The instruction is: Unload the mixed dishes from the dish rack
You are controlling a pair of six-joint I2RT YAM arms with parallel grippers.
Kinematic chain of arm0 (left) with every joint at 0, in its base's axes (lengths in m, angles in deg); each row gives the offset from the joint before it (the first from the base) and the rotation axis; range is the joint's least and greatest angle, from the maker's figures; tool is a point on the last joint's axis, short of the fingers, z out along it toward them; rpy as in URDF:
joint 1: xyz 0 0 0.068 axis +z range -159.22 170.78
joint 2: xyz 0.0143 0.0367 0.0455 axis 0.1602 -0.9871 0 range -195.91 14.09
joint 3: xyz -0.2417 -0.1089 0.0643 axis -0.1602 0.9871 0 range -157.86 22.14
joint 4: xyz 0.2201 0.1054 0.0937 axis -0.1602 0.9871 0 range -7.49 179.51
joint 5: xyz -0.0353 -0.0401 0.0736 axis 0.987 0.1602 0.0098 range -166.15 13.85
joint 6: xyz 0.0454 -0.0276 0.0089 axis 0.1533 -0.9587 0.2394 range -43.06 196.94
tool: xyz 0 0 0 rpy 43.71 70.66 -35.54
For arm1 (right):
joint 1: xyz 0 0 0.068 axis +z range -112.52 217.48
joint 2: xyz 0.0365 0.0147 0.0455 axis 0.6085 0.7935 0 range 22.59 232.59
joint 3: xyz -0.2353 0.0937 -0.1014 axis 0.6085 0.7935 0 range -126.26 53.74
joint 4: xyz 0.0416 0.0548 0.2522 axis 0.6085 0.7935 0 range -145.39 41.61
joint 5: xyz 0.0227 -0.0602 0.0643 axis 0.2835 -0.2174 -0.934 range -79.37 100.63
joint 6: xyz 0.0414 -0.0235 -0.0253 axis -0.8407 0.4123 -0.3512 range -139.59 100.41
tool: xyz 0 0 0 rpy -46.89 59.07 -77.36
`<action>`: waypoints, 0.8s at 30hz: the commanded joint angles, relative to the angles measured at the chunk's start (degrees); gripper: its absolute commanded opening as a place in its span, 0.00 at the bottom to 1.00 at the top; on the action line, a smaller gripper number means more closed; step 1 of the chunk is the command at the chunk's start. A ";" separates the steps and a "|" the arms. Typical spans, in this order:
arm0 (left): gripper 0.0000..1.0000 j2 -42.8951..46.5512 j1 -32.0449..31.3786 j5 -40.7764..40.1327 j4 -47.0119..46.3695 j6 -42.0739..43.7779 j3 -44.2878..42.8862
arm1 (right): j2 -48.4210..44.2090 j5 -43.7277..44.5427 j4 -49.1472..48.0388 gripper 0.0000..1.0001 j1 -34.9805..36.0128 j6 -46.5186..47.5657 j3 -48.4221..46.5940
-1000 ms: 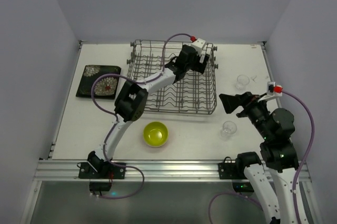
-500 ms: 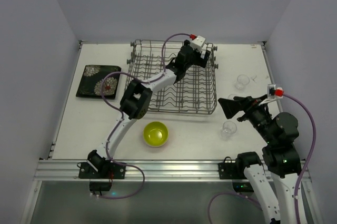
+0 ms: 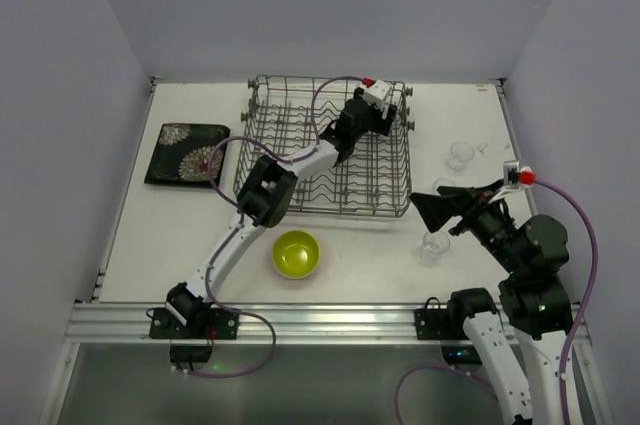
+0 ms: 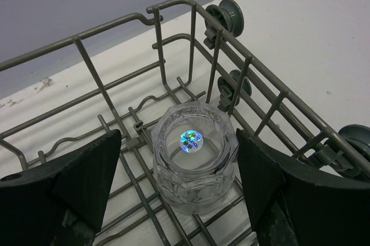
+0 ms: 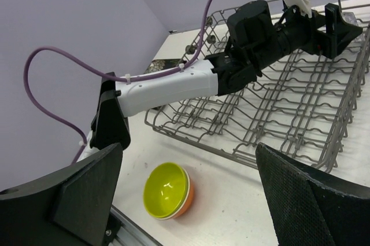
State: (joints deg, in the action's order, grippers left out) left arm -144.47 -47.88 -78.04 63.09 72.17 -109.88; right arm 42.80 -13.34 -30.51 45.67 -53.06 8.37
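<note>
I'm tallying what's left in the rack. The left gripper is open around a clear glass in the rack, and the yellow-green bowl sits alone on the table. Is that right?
Not quite. The yellow-green bowl is not alone: it is nested in an orange bowl, as the right wrist view shows. The left gripper is indeed open around a clear glass in the rack.
</note>
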 commanded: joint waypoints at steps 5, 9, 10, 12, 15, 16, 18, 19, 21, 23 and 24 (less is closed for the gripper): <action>0.69 -1.49 -0.11 0.66 -7.12 0.91 -3.50 | -0.17 -1.96 -1.42 0.99 -0.19 -0.28 -1.04; 0.52 -1.49 -0.63 1.36 -8.18 0.73 -3.76 | -0.08 -2.22 -1.59 0.99 -0.19 0.07 -1.04; 0.48 -1.31 -0.72 1.36 -8.18 0.56 -3.68 | -0.08 -2.40 -1.77 0.99 -0.19 -0.01 -0.96; 0.37 -0.44 -1.24 1.36 -8.61 0.29 -2.63 | -0.08 -2.40 -1.94 0.99 -0.19 -0.01 -0.95; 0.24 1.40 -2.12 0.31 -10.20 0.64 -0.08 | 0.01 -2.23 -2.12 0.99 -0.19 0.07 -0.60; 0.21 1.67 -2.39 -0.21 -10.11 0.82 -0.16 | -0.08 -2.23 -2.21 0.99 -0.19 0.08 -0.60; 0.09 2.81 -3.00 -3.28 -9.85 1.26 -0.07 | 0.18 -2.05 -2.12 0.99 -0.19 0.16 -0.51; 0.06 3.43 -3.18 -4.60 -9.93 1.26 0.19 | 0.27 -1.88 -2.12 0.99 -0.19 0.16 -0.60; 0.00 5.88 -3.27 -7.85 -10.37 0.21 1.41 | 0.71 -1.61 -2.21 0.99 -0.19 0.25 -0.60; 0.00 9.74 -3.27 -11.10 -10.99 -0.84 4.13 | 1.15 -1.35 -2.30 0.99 -0.19 0.51 -0.95; 0.00 11.24 -3.18 -11.81 -11.43 -1.37 5.19 | 1.59 -1.09 -2.12 0.99 -0.19 0.69 -1.04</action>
State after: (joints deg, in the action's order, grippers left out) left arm -143.00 -51.11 -83.55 57.89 71.80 -106.43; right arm 42.93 -14.45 -30.68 45.67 -52.97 8.37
